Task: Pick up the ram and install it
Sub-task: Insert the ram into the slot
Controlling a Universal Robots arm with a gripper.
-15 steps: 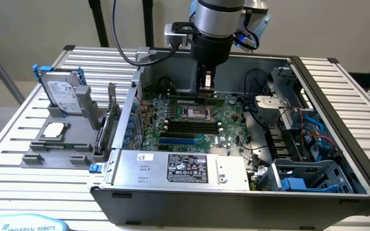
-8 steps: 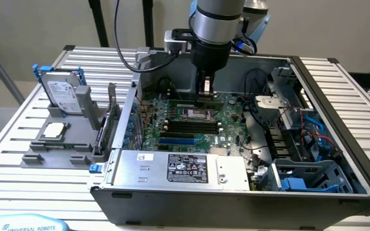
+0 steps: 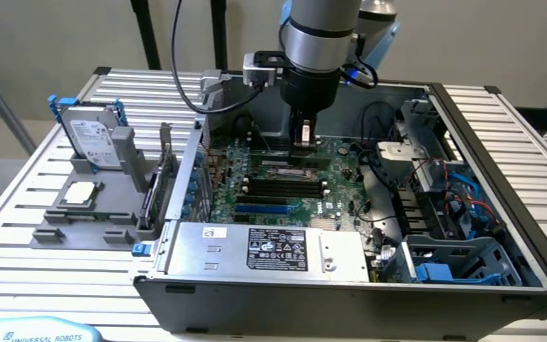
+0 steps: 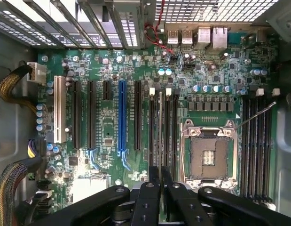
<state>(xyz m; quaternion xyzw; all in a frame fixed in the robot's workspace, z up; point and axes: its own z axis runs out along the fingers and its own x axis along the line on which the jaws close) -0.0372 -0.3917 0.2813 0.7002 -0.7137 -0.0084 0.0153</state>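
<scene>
One ram [image 4: 160, 127] between two jaws

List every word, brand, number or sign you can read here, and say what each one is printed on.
"UNIVERSAL ROBOTS": on the light blue part at the exterior view's lower left corner.
Power supply label: lines of print and marks, too small to read.
Hard drive label: too small to read.
Motherboard printing: "DELL" beside the blue slot; the rest too small to read.
</scene>
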